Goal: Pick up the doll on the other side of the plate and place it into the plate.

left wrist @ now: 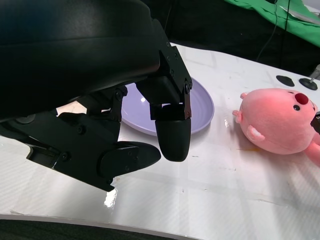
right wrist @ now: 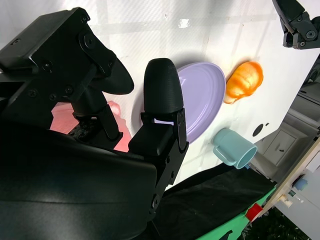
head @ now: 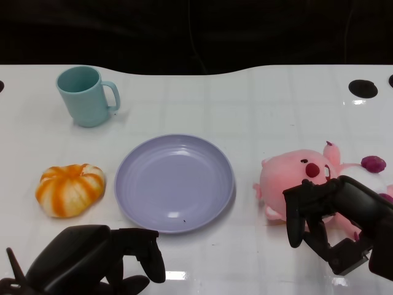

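A pink plush doll (head: 301,178) lies on the white table just right of the lilac plate (head: 175,184). My right hand (head: 338,215) hovers over the doll's near side, its fingers nearly closed and holding nothing; they cover part of the doll's body. In the right wrist view the doll (right wrist: 60,120) shows pink under the fingers, with the plate (right wrist: 205,95) beyond. My left hand (head: 92,258) hovers at the table's near edge, left of the plate, holding nothing. The left wrist view shows the doll (left wrist: 277,120) beside the plate (left wrist: 200,107), apart from it.
An orange and white pumpkin toy (head: 69,189) lies left of the plate. A teal mug (head: 86,95) stands at the back left. A black disc (head: 363,88) sits at the table's far right edge, with dark background behind it.
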Robot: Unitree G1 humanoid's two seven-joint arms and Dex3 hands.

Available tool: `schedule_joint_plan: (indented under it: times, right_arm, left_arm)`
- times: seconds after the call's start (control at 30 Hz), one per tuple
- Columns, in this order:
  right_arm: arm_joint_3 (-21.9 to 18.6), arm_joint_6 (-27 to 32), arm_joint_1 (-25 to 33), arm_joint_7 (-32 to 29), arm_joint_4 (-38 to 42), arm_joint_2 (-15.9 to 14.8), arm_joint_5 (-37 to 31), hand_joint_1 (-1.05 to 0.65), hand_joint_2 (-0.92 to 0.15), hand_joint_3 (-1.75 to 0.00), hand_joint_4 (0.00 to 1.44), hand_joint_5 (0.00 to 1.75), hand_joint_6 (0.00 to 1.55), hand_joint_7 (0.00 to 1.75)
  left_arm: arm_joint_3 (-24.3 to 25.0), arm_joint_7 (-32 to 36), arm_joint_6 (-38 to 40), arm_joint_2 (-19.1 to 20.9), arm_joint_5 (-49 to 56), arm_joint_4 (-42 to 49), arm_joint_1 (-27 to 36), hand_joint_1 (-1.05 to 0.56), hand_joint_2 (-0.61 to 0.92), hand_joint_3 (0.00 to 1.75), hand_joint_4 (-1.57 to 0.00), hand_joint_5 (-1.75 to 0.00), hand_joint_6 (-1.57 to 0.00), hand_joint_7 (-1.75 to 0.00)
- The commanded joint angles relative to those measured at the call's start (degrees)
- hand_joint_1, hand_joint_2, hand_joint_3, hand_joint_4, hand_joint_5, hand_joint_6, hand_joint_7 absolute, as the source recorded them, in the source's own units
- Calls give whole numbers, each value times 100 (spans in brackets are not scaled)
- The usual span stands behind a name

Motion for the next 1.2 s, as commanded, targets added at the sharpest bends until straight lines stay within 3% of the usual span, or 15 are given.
schedule_joint_plan:
  times: [0.03,0.87,1.0,1.13,1.2]
  right_arm:
    - [-12,-13,-98,-21,35,-22,46,-4,-29,-145,85,175,81,147]
    - [-30,17,-129,-40,20,-23,54,-2,-30,-143,84,175,81,143]
    - [-59,23,-135,-96,25,29,107,0,-31,-141,86,173,82,133]
    - [-125,-202,-214,-100,180,72,255,-1,-36,-130,79,152,82,112]
    - [-165,-198,-247,-145,152,74,252,-5,-39,-114,75,129,80,93]
  left_arm:
    - [41,-7,-6,80,-24,30,-51,-22,75,63,-70,-144,-74,-109]
    - [62,-12,-39,66,-45,44,-47,-21,75,64,-70,-146,-74,-111]
    - [70,9,-72,67,-43,60,-46,-21,74,64,-70,-145,-75,-111]
    - [65,6,-58,69,-15,50,-44,-21,74,65,-70,-144,-75,-111]
    - [62,19,-85,72,-10,53,-41,-20,74,65,-71,-144,-75,-111]
